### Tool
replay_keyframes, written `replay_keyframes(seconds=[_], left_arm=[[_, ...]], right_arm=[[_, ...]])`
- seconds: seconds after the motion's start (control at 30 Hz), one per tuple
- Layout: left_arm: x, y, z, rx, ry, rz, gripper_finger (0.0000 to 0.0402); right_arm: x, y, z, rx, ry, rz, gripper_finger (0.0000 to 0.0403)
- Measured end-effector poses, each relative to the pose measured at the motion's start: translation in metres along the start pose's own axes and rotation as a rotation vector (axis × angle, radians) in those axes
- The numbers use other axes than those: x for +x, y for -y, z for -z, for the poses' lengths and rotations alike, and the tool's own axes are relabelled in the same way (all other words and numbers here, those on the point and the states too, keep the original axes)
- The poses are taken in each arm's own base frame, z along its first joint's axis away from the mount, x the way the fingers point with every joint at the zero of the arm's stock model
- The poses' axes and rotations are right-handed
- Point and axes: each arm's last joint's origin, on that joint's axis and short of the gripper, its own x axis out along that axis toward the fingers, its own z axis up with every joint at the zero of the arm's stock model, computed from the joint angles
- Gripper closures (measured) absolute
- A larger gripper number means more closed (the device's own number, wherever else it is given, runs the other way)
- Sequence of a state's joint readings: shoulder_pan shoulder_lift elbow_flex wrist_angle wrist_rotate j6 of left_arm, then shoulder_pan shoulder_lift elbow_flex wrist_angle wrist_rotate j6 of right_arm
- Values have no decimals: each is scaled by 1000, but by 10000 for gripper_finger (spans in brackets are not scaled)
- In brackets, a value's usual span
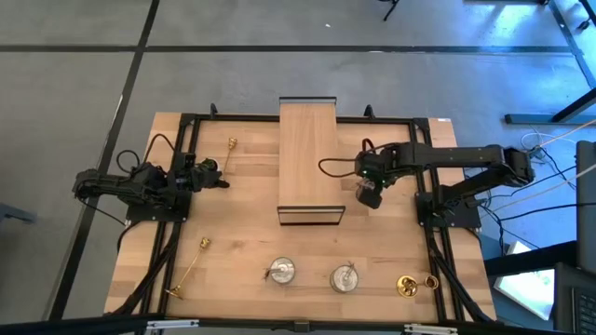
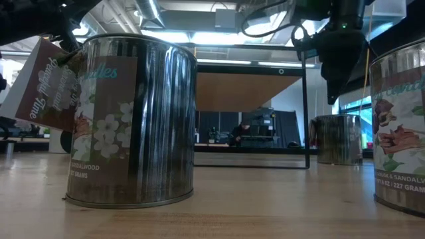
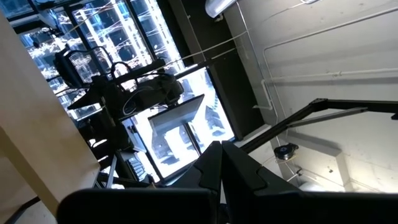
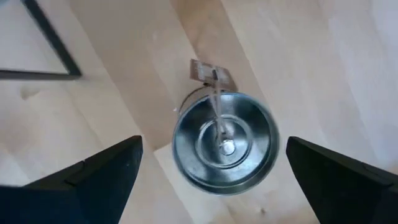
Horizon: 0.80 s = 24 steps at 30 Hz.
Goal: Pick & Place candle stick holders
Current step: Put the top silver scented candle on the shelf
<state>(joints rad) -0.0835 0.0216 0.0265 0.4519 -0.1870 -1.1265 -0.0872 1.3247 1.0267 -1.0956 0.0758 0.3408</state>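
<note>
The right gripper (image 1: 370, 195) is held spread wide above the tabletop (image 1: 242, 242), beside the wooden shelf (image 1: 307, 158). A silver candle tin (image 4: 225, 142) is seen right below it. The left gripper (image 1: 212, 174) is pressed together at the left side.

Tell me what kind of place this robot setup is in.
Probably a robotics lab or workshop. A wooden table in a black frame stands on a bare grey floor, cables trail beside the right arm, and the low view shows exposed ceiling lights and a workstation behind.
</note>
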Motion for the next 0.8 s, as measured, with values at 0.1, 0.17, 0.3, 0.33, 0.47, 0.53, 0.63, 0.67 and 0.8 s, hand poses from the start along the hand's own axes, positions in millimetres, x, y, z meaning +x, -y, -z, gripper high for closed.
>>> replay_keyframes(seconds=[0.1,0.17,0.3,0.33,0.47,0.53,0.63,0.67,0.8], left_arm=[[0,0,0,-2,-4,2,400],[0,0,0,-1,-5,2,400],[0,0,1,10,-17,8,400],[0,0,1,11,-20,10,400],[0,0,1,32,-20,9,400],[0,0,1,38,-20,9,400],[0,0,0,40,-7,-1,400],[0,0,0,41,-7,-3,400],[0,-1,0,28,-7,-4,400]], right_arm=[[0,-1,0,-24,-15,-56,3],[0,0,0,17,-35,-110,3],[0,-2,1,199,-57,-128,3],[0,-2,1,220,-63,-136,3],[0,-3,0,228,-60,-154,3],[0,-4,-3,230,-34,-166,3],[-1,-4,-7,188,12,-179,3],[-1,-4,-9,148,27,-183,3],[-1,-3,-13,70,73,-192,3]])
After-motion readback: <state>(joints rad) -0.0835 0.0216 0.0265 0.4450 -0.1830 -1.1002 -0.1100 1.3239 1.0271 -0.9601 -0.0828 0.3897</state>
